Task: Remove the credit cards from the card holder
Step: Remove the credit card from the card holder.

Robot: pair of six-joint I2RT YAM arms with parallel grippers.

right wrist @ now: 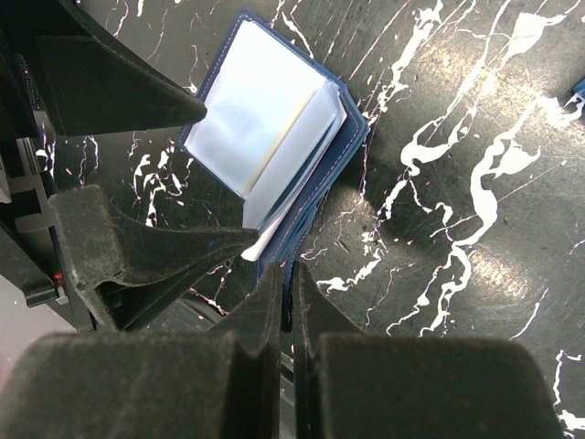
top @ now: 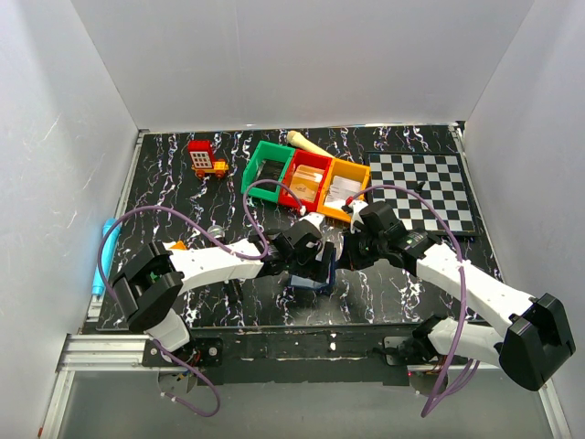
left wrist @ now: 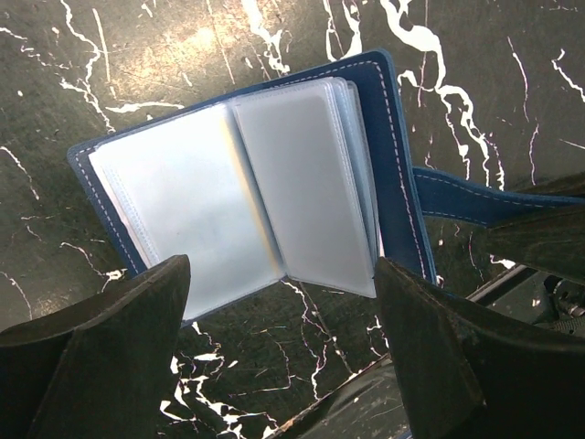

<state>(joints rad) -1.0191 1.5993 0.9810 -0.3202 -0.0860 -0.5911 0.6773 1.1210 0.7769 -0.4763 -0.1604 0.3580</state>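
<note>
Left wrist view: card holder (left wrist: 183, 192) hangs open above the table (left wrist: 512, 82), directly under the left claw (left wrist: 279, 270), whose jaws stand wide apart and empty. Right claw (right wrist: 288, 274) closed, tips pinching the holder's strap (left wrist: 457, 197). Risk: the clear sleeves (left wrist: 292, 174) look slick and stacked, so the left claw may nip a sleeve instead of a card and drag the whole holder if the strap slips free
</note>
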